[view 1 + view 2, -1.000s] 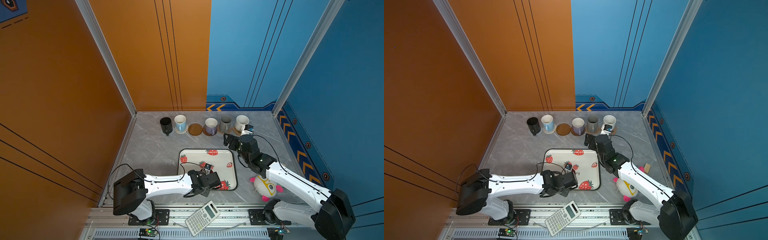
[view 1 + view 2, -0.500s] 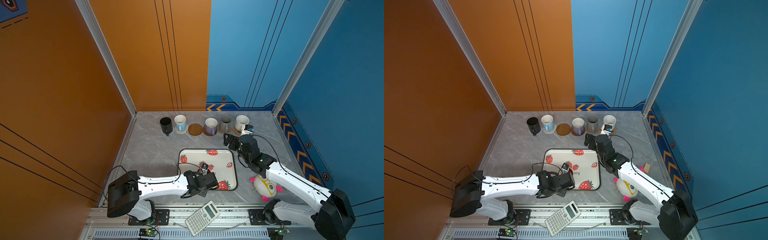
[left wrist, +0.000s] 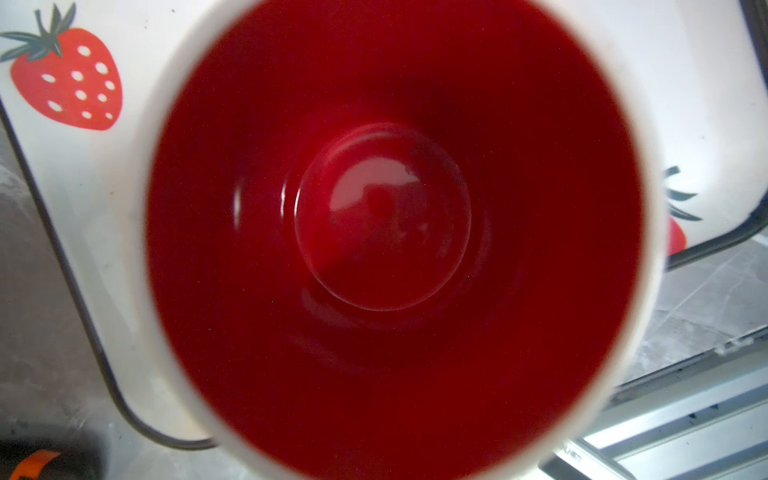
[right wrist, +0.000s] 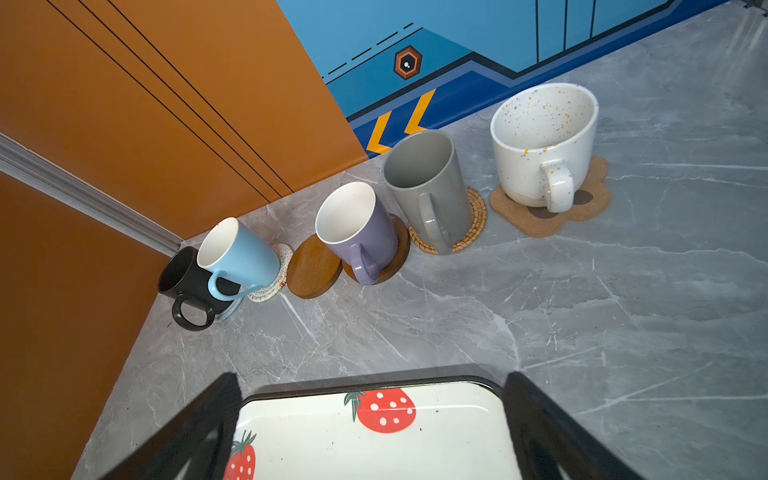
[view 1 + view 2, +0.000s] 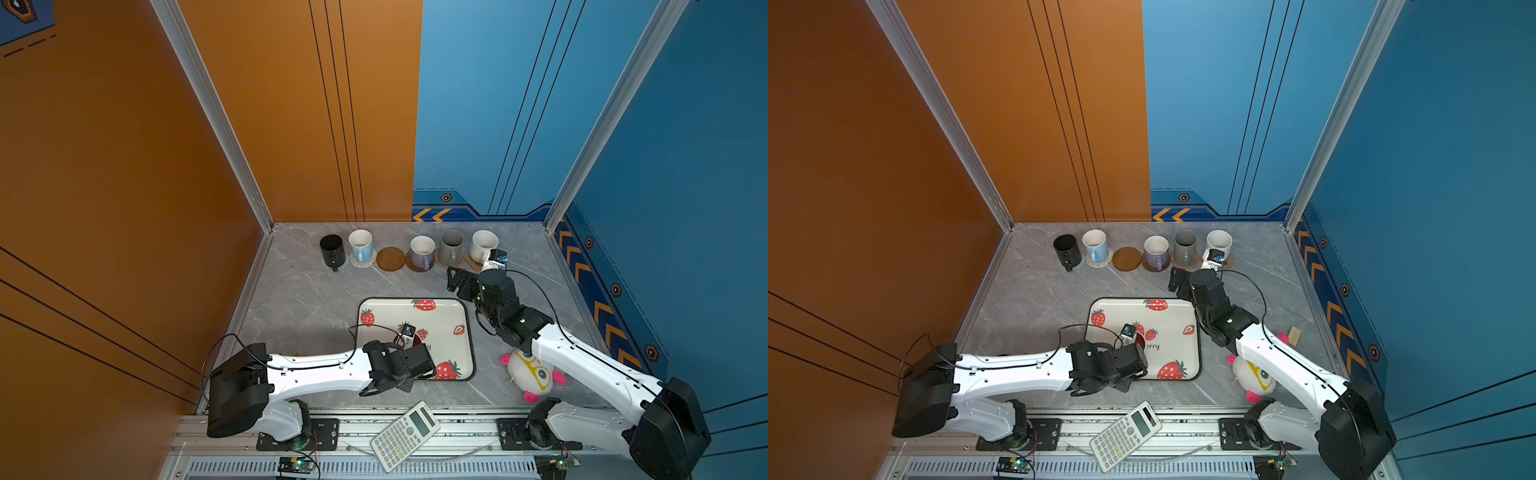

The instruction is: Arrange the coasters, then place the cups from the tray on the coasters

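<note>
Along the far edge of the table (image 5: pixel 299 299), 6 coasters lie in a row. At far left the black cup (image 5: pixel 331 248) stands on the grey woven coaster (image 4: pixel 230 309). Next to it the light blue cup (image 5: pixel 360 245) sits on the white woven coaster (image 4: pixel 272 286). Then comes the bare brown disc (image 5: pixel 390 259), with no cup on it. To its right the lavender cup (image 5: pixel 422 251) is on the second brown disc (image 4: pixel 397 249), the grey cup (image 5: pixel 451 246) on the tan woven coaster (image 4: pixel 473 220), and the speckled cup (image 5: pixel 483 244) on the paw-shaped coaster (image 4: pixel 590 195). All 5 handles point toward the near side.

Nearer, the left gripper (image 5: pixel 399 370) hangs over the near left part of the tray (image 5: pixel 440 320). The white cup with red inside (image 3: pixel 382 216) is right below it, upright. This cup fills the left wrist view and hides the fingers, but the pincer grips it.

The right gripper (image 4: pixel 374 380) hovers at the tray's far right corner. Its jaws are spread wide with nothing between them.

A plush toy (image 5: pixel 534 376) lies to the right of the tray. A calculator (image 5: pixel 405 436) rests on the near rail.
</note>
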Tool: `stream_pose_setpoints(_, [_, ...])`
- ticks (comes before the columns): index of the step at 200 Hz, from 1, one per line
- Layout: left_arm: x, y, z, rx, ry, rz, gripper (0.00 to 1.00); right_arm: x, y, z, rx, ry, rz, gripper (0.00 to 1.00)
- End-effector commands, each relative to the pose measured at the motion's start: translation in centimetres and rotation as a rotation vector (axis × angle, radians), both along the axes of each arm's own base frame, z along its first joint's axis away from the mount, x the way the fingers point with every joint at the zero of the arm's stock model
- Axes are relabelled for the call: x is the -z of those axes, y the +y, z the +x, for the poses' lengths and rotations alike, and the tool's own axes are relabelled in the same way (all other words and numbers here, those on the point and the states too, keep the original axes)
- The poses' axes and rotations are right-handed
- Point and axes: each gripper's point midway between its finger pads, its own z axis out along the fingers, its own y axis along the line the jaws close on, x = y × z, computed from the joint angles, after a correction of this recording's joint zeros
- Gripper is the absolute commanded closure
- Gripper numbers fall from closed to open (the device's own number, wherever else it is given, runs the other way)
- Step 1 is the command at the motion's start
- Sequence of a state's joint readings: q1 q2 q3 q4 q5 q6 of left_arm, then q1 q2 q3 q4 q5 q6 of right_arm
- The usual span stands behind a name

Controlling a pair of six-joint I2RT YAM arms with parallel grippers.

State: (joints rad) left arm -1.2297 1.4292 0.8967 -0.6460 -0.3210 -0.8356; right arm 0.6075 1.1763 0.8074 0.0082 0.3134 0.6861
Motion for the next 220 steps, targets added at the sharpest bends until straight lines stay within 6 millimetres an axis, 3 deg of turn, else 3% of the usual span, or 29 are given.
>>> stream_pose_setpoints(1, [-1.3,0.4,1.0,-0.035,-0.068,-0.020,1.00,0.5,0.1,0.0,-0.005,0.016,0.012,0.03])
stream_pose_setpoints(110, [-2.8,0.8,1.8,-0.061,-0.104,-0.061,1.00,0.8,0.4,0.1,-0.012,0.023,0.012,0.03])
stream_pose_setpoints(220, [-5.1,1.6,4.5,-0.104,-0.137,-0.102,1.00,0.8,0.6,0.2,-0.022,0.029,0.011,0.04])
